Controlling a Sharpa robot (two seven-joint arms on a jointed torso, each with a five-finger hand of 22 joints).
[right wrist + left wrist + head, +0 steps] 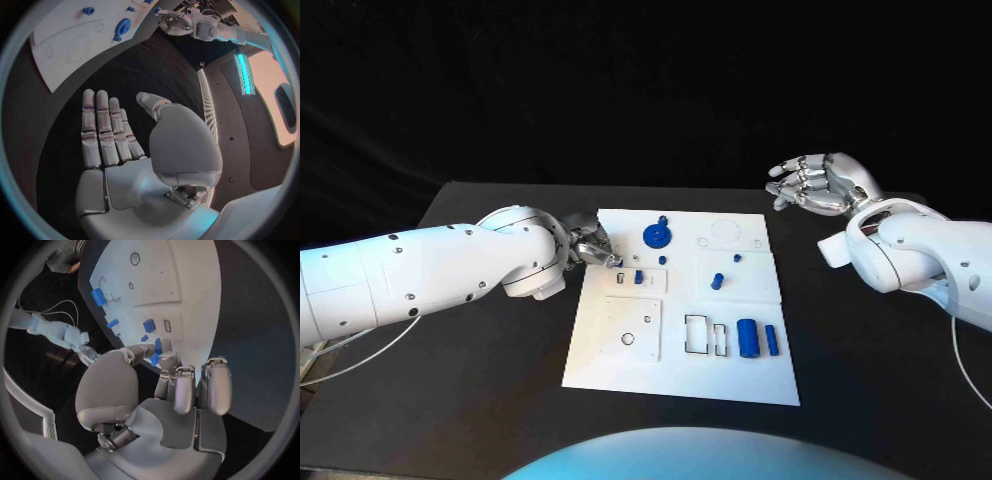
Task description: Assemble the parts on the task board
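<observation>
The white task board (678,370) lies in the middle of the black table. My left hand (591,246) is at the board's left edge near its far end; thumb and a finger pinch a small blue part (155,354) just over the board. A round blue part (658,236) stands near the far edge, with small blue pegs (718,280) to its right. Two blue cylinders (759,339) lie at the right, near side. My right hand (822,183) hangs off the board's far right corner, fingers loosely curled and close together, palm empty.
Recesses and black outlines (705,335) mark the board's near half. Bare black table (473,350) runs along both sides of the board. My right forearm (920,260) lies over the table's right side. A thin cable (358,360) trails by the left arm.
</observation>
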